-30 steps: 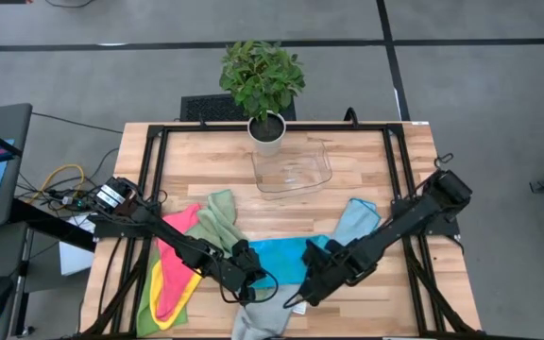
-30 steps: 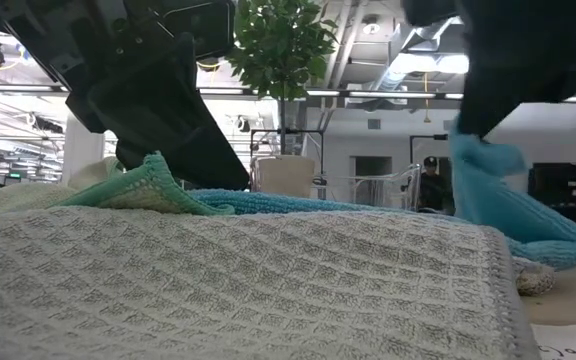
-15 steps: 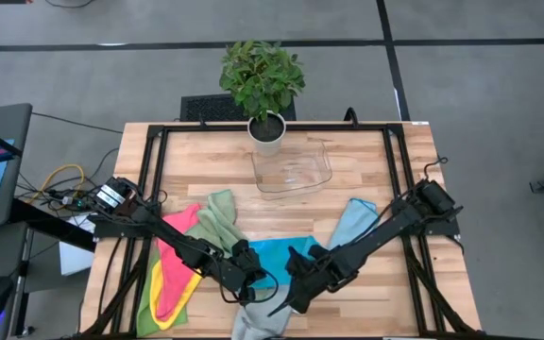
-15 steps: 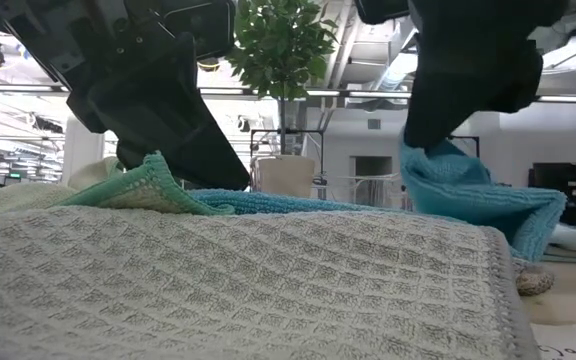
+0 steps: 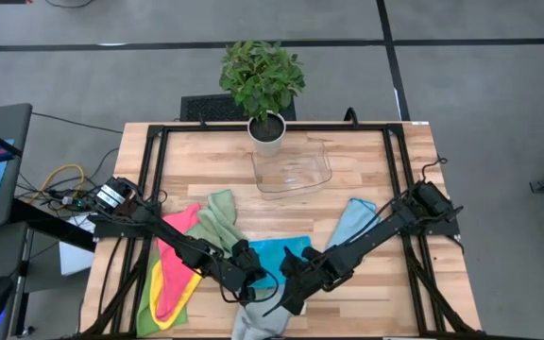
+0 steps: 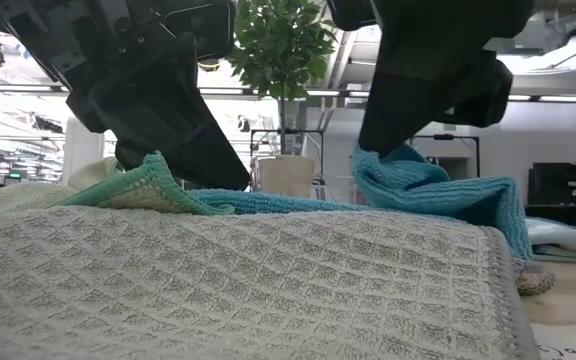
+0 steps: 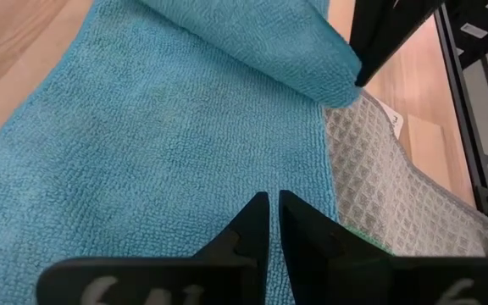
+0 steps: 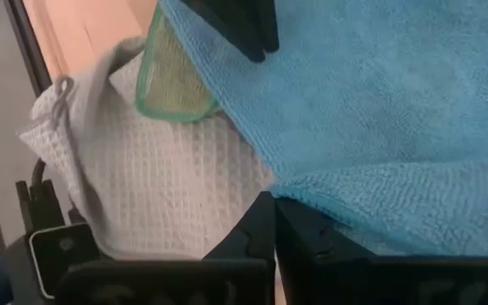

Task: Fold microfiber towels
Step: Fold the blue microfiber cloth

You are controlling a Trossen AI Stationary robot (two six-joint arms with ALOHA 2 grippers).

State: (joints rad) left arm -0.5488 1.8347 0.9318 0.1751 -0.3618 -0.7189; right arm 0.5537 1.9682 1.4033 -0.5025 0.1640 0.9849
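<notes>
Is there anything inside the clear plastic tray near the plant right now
No, the clear plastic tray shows only bare wood through it in the high view.

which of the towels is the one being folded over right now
The bright blue towel at the front middle: the right gripper is shut on its edge, doubled back over itself. The pink towel, green towel and grey towel lie loose.

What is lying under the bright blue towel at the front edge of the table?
A light grey waffle-weave towel lies under the bright blue towel, the green towel's corner showing beside the blue edge. How far the grey towel extends beneath is covered. The right pincer holds a blue edge folded over.
</notes>
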